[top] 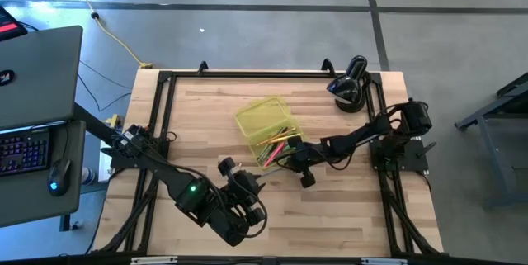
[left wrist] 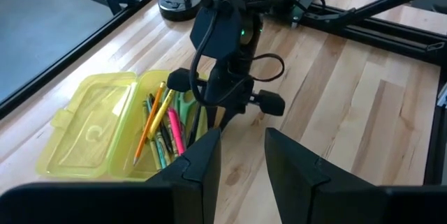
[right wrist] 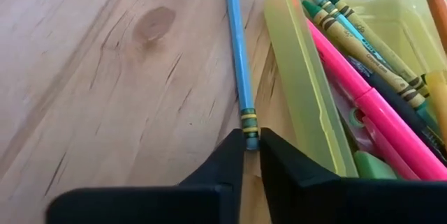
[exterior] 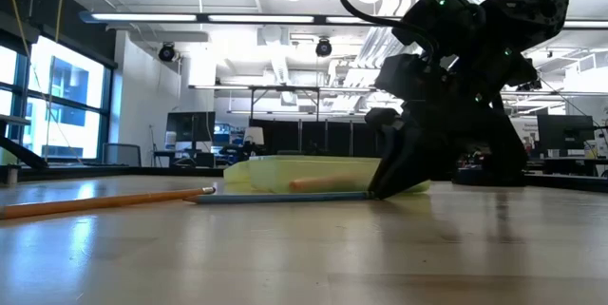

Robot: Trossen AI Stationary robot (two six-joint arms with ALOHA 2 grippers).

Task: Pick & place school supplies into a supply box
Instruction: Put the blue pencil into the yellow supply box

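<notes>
The blue pencil lies flat on the table, just outside the long wall of the box and running alongside it. My right gripper is down at its eraser end, and my two fingertips are pinched onto that end, so I am grasping the blue pencil there. From table height the pencil shows as a thin blue line along the wood in front of the box, with my right gripper touching down at its end.

The box sits open near the middle of the table, its lid folded out flat on the side away from me. Inside I can see a pink marker, a few crayons with paper wrappers, and an orange pencil resting tilted across the others. More pens lie packed beside them, too crowded to tell apart.

An orange pencil lies alone on the wood, apart from the box, in the low view.

My left gripper hangs above the near part of the table, well apart from the box, its fingers spread with nothing between them. A black rounded device stands at the far right corner.
</notes>
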